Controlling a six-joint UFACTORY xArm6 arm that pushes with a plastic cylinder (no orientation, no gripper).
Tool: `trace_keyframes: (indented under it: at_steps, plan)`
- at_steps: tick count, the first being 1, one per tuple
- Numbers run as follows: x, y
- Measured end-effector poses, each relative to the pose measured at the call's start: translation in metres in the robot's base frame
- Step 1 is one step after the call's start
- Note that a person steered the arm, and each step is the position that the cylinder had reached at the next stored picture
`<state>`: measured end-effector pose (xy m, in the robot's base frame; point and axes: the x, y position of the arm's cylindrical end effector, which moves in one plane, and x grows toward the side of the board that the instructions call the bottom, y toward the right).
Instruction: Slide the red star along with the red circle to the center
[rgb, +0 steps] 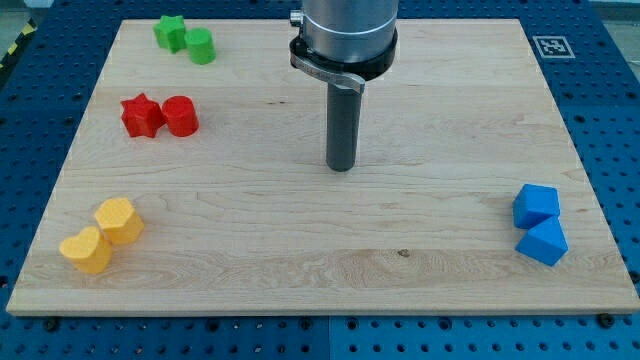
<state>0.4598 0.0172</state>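
The red star (141, 115) lies at the view's left, upper half, touching the red circle (181, 116) just to its right. My tip (342, 168) stands on the board near the middle, well to the right of both red blocks and slightly lower. It touches no block.
A green star (170, 32) and a green circle (200, 46) sit at the top left. Two yellow blocks (120, 220) (87, 250) lie at the bottom left. A blue cube (537, 204) and a blue triangular block (543, 242) lie at the right. The wooden board (420, 270) rests on a blue pegboard.
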Motion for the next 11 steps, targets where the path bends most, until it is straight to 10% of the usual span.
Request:
trace_keyframes:
  at_steps: [2,6,11]
  plan:
    - [0.000,-0.003]
    - [-0.058,-0.274]
    - [-0.077,-0.150]
